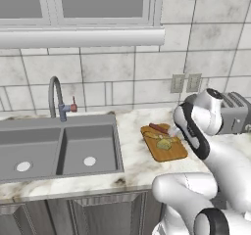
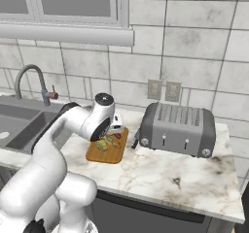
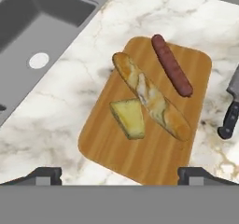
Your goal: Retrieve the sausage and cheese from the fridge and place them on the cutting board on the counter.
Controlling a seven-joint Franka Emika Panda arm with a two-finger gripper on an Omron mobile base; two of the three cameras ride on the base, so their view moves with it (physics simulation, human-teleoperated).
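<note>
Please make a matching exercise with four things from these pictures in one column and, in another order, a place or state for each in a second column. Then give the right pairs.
Things:
1. sausage
2. cheese
3. knife
4. toaster

Places:
A. lies on the counter just off the board's edge
B. stands on the counter below the wall sockets
C. lies on the cutting board beside the bread, on the sink's side
D. lies on the cutting board beside the bread, on the knife's side

Pairs: 1-D, 2-C, 3-A, 4-B
</note>
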